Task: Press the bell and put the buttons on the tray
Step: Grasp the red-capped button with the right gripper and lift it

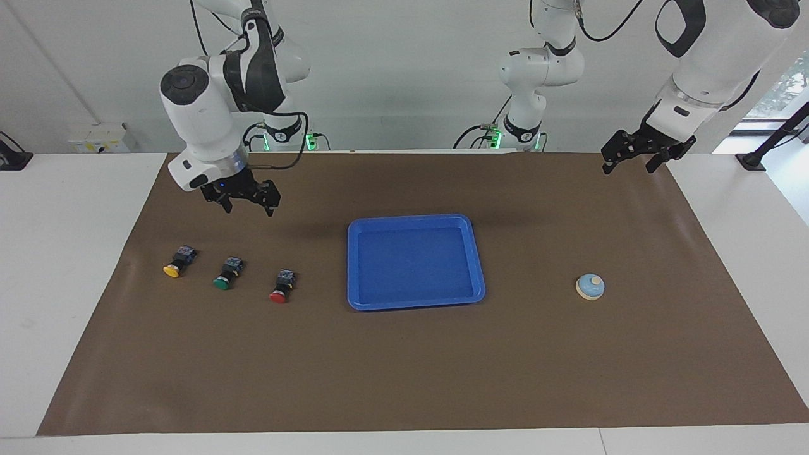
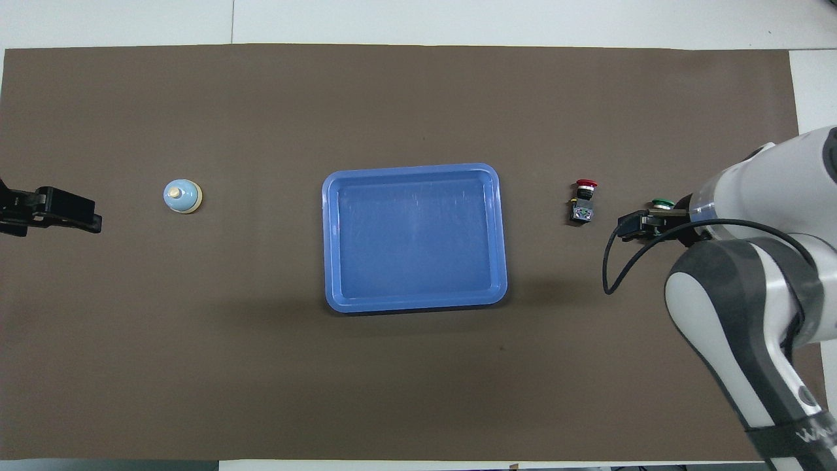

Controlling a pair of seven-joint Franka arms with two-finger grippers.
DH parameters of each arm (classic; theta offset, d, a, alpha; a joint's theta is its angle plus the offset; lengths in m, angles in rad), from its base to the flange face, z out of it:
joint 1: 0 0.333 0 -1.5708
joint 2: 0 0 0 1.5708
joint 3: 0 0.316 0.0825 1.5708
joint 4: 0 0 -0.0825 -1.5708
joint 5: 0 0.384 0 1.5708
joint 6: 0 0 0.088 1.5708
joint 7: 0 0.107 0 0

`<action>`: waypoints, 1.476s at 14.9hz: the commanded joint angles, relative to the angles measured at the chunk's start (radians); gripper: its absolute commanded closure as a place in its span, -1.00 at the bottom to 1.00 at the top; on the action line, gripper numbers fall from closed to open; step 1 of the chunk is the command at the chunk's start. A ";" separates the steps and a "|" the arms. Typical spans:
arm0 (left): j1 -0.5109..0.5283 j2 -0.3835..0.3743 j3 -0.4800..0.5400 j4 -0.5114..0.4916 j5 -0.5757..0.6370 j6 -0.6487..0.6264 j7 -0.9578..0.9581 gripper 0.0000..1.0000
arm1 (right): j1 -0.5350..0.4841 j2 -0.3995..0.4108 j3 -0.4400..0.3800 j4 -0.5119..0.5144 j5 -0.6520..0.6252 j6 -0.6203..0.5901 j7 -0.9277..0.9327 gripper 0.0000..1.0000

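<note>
Your right gripper [image 1: 249,206] is hanging, jaws spread and holding nothing, over the green button [image 1: 222,282], between the yellow button [image 1: 172,270] and red button [image 1: 278,294]. Your left gripper [image 1: 627,162] is waiting, jaws spread. The bell [image 1: 590,286] and blue tray [image 1: 356,265] are sitting on the bench apart.

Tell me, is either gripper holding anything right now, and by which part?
Nothing is held. The right gripper hangs open in the air above the mat, the left gripper open near the mat's edge.
</note>
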 commanded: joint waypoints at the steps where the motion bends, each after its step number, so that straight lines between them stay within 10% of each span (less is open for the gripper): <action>1: 0.003 -0.010 0.001 0.001 -0.005 -0.009 -0.005 -1.00 | 0.021 0.070 -0.001 -0.035 -0.005 0.129 0.055 -1.00; 9: 0.003 -0.010 -0.001 0.001 -0.003 -0.009 -0.005 -1.00 | 0.032 0.199 -0.001 -0.103 -0.006 0.424 0.047 -1.00; 22: 0.003 -0.010 0.001 0.001 -0.005 -0.009 -0.005 -1.00 | 0.043 0.311 -0.001 -0.088 -0.006 0.546 0.046 -0.84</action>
